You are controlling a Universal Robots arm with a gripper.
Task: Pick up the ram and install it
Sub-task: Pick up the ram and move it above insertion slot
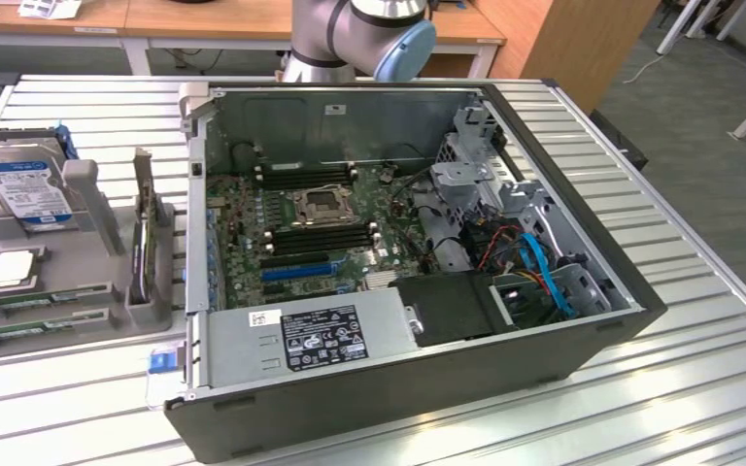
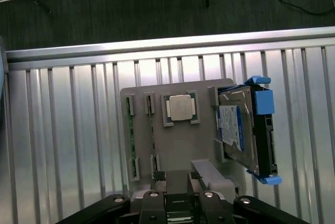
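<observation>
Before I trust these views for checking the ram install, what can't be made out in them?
Motherboard memory slots, exterior view: too small to tell whether filled.
Ram sticks, wrist view: edge-on, chips not visible.
Robot arm, exterior view: cut off by the top edge.
Hard drive, exterior view: lower part hidden by its gray holder.

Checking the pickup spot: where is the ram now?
The ram lies in the gray holder at the exterior view's left, beside the processor, outside the computer case.

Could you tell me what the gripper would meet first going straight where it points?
The gripper would probably meet the gray holder tray first, beside the ram; depth is unclear.
</observation>
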